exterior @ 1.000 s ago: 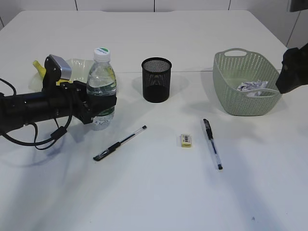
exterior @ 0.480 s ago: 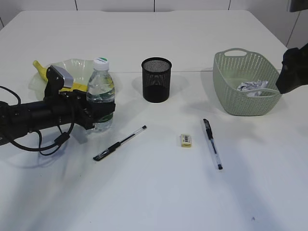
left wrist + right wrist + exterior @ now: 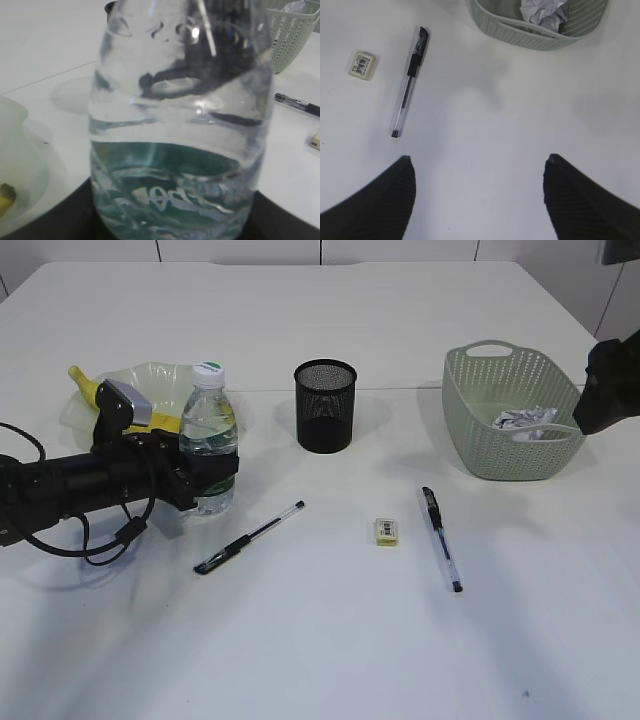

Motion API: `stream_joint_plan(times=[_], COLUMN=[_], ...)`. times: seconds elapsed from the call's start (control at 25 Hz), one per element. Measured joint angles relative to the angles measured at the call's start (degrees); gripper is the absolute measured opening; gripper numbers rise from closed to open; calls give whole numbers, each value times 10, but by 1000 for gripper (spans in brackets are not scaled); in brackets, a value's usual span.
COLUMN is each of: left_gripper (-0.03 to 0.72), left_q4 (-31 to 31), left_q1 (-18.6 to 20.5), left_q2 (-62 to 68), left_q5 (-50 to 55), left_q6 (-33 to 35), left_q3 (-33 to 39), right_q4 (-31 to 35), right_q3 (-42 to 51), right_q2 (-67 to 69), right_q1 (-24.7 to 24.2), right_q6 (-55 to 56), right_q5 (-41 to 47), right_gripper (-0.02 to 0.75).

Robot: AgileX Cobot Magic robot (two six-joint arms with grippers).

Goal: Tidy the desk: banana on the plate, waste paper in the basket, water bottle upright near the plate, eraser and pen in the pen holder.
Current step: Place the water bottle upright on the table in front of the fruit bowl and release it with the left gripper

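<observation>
While the water bottle (image 3: 209,440) stands upright on the bench (image 3: 330,640) just beside the plate (image 3: 150,380), we see our left pincer (image 3: 205,480) pinching it low on its body. Our right pincer (image 3: 477,175) hangs spread and empty beside the basket (image 3: 510,425). Between bottle and basket lie two pens (image 3: 250,537) (image 3: 440,537), an eraser (image 3: 386,531) and the pen holder (image 3: 325,405).
</observation>
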Motion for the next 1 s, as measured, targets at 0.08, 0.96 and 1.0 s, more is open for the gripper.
stream_joint_plan(times=[0.08, 0.96, 1.0], left_gripper=[386, 494, 501], left_q4=[0, 30, 35], left_q1=[0, 22, 24], left_q2=[0, 0, 0], left_q5=[0, -6, -9], left_q6=[0, 0, -2], left_q3=[0, -1, -1], right_q4=[0, 0, 0], right_q3=[0, 0, 0], right_q2=[0, 0, 0], right_q1=[0, 0, 0], right_q6=[0, 0, 0], right_q5=[0, 0, 0], right_gripper=[593, 592, 592])
